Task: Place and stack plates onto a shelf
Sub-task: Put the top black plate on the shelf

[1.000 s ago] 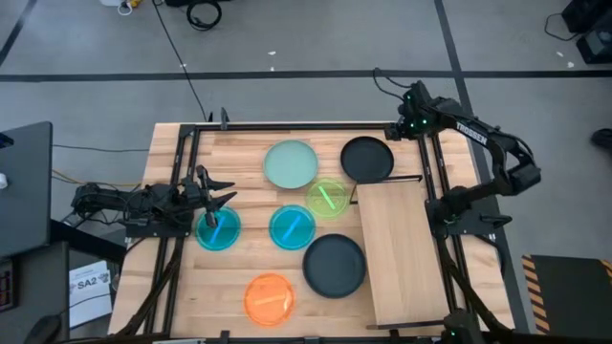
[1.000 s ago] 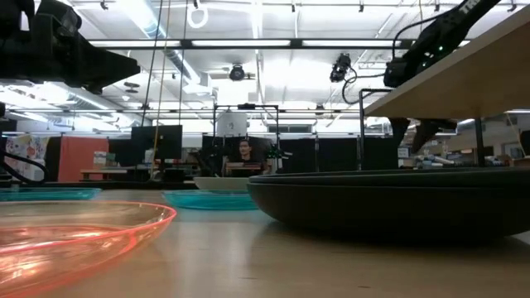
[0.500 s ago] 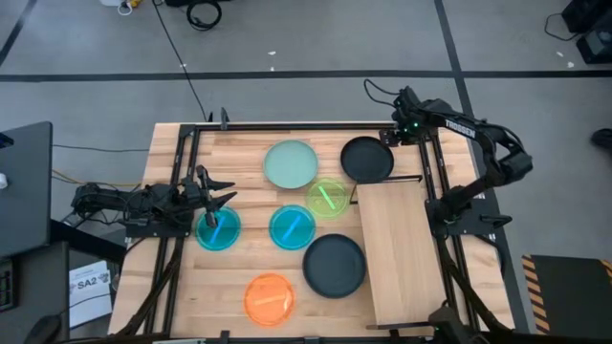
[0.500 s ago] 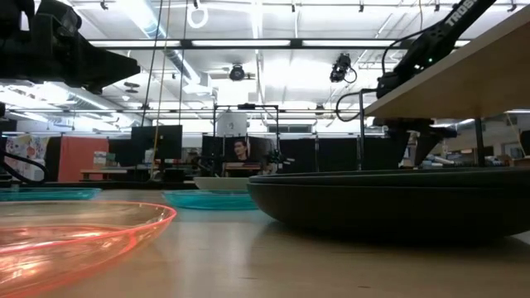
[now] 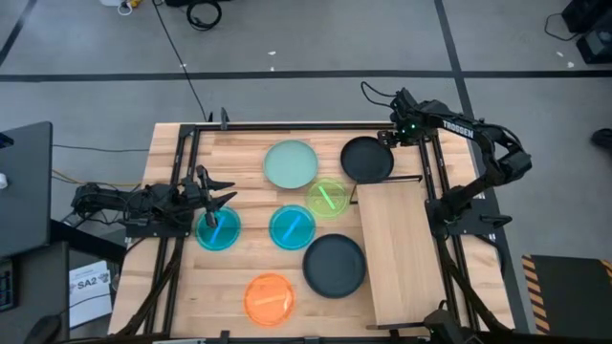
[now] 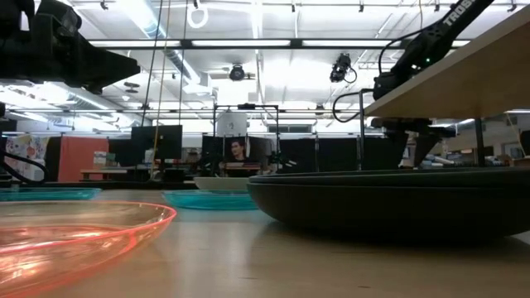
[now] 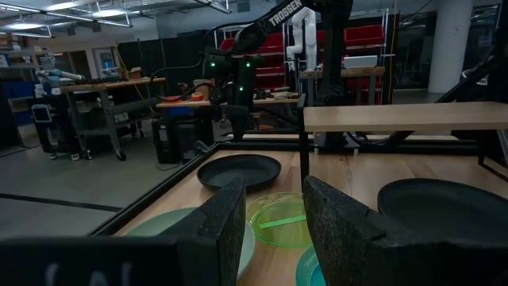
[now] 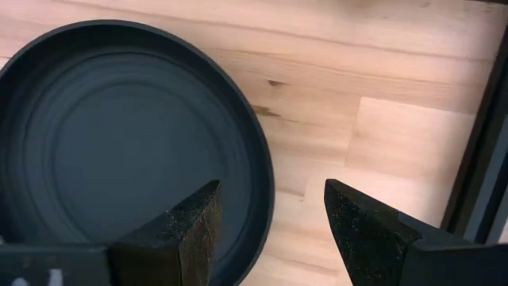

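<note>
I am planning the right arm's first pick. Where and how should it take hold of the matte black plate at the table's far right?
Grip the raised rim of the far matte black plate on its edge nearest the open right gripper, coming straight down. The plate lies flat on the wooden tabletop, so only the upturned lip gives the fingers something to pinch, one inside and one outside.

Seven plates [image 5: 290, 163] lie on the table [image 5: 249, 143] beside the shelf [image 5: 402, 253], right gripper [image 5: 390, 137] over a black one.
</note>
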